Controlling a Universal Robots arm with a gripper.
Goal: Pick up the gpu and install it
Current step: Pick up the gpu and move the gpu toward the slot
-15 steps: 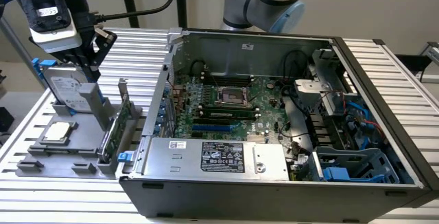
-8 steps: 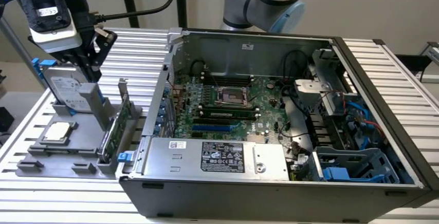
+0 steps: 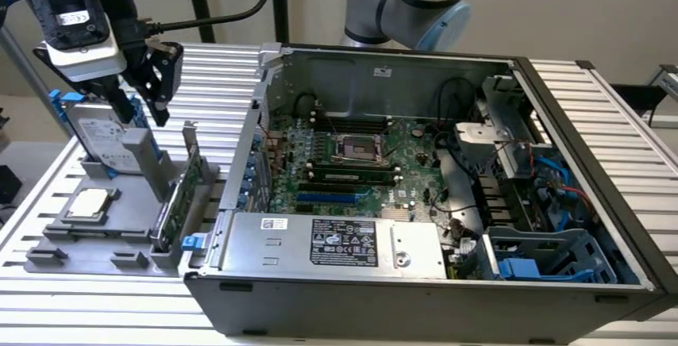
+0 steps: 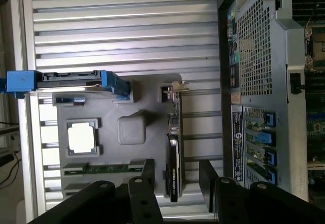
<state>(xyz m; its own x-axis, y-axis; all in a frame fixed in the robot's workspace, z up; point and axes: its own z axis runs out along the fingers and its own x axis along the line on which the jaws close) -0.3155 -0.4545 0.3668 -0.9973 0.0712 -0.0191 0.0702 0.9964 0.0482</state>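
The gripper (image 3: 143,112) hangs over the grey holder tray (image 3: 95,243), which sits on the slatted aluminium worktop (image 3: 95,314) toward its edge at the exterior view's left. Its jaws stand apart, with nothing between the pads. In the wrist view the two black fingers (image 4: 148,176) frame the gpu (image 4: 173,148) from above, one on each side, with a gap showing on both sides.

The gpu (image 3: 175,195) stands on its long edge in a slot along the tray's side nearest the open computer case (image 3: 424,282). Its lower edge is sunk in the slot, and its silver bracket points to the tray's far end. It shows mostly edge-on, so its face is hard to make out. The gripper is clear of it, higher up.

Also on the tray, a hard drive (image 3: 101,136) with blue rails stands upright at the far corner. A square CPU (image 3: 90,203) lies flat in its pocket near the tray's outer edge. The wrist view shows a green memory stick (image 4: 106,168) lying beside the CPU (image 4: 81,136), partly cut off by the gripper body.

The case lies on its side just beside the tray, with the motherboard (image 3: 350,171) exposed. The power supply (image 3: 339,243) covers the board's near edge.
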